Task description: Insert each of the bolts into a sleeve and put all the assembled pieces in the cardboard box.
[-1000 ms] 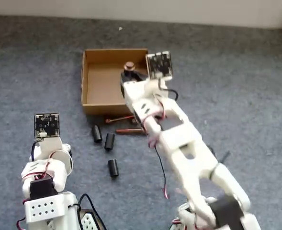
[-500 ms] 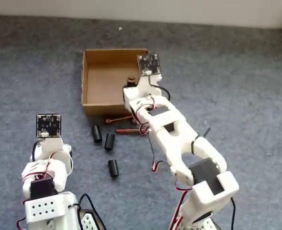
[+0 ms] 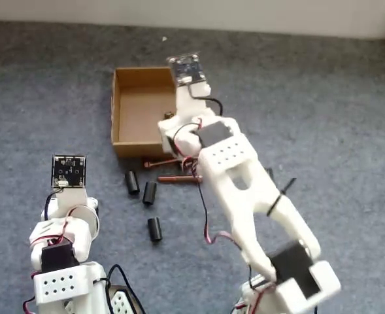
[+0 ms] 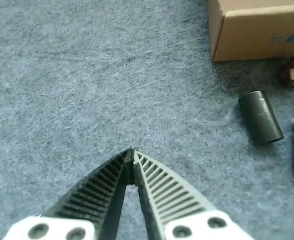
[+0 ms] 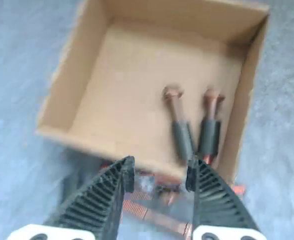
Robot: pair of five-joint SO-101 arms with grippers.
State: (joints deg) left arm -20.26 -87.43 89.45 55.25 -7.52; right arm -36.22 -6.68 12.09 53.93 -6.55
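Everything sits on a grey carpet-like tabletop; the cardboard box rests on it toward the far side, open side up; just in front of the box's near wall three coppery bolts lie loose, roughly along that wall; closer in, three black sleeves lie on their sides; the first sleeve and second sleeve are close together by the bolts' ends; the third sleeve lies apart, nearer the arms.
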